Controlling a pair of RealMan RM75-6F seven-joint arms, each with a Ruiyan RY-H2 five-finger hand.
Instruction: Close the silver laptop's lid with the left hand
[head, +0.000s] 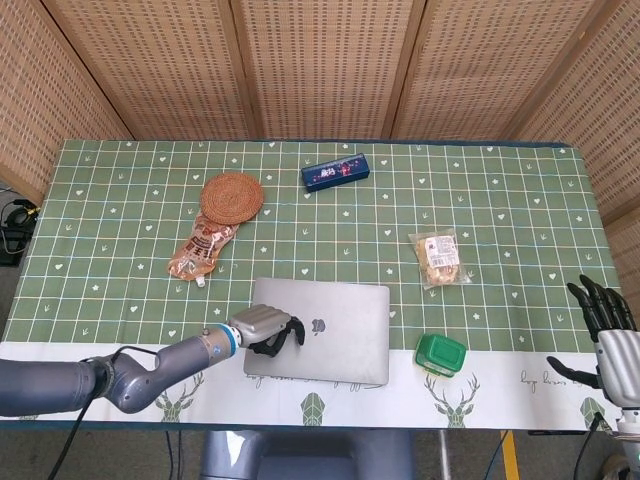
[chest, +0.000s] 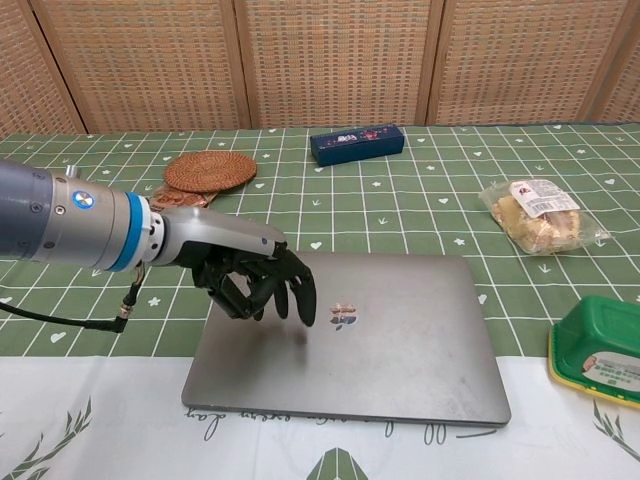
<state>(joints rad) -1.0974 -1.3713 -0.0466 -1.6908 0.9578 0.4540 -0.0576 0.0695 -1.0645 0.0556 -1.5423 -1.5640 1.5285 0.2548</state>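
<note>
Behind the bench, woven rattan wall panels in wooden frames close off the room. A green cloth with a white grid and small white hearts covers the bench; its near edge is a white band printed with green deer heads and leaves, and a line of cursive writing right of the laptop is too small to read.

Silver laptop: lying near the bench's front edge, lid down flat on its base, a small logo showing at the lid's centre.

Left hand: over the laptop's left part, dark fingers curled downward and holding nothing; whether the tips touch the lid cannot be told. Its grey forearm, ringed with a blue band, reaches in from left of the laptop.

Right hand: far right of the laptop, over the bench's right end, fingers spread apart and empty.

Round woven coaster: behind and left of the laptop. Brown snack pouch: just in front of the coaster, print unreadable.

Clear packet of pastries: behind and right of the laptop, red-and-white label illegible.

Dark blue box: well behind the laptop, lettering unreadable.

Green lidded container: just right of the laptop.
</note>
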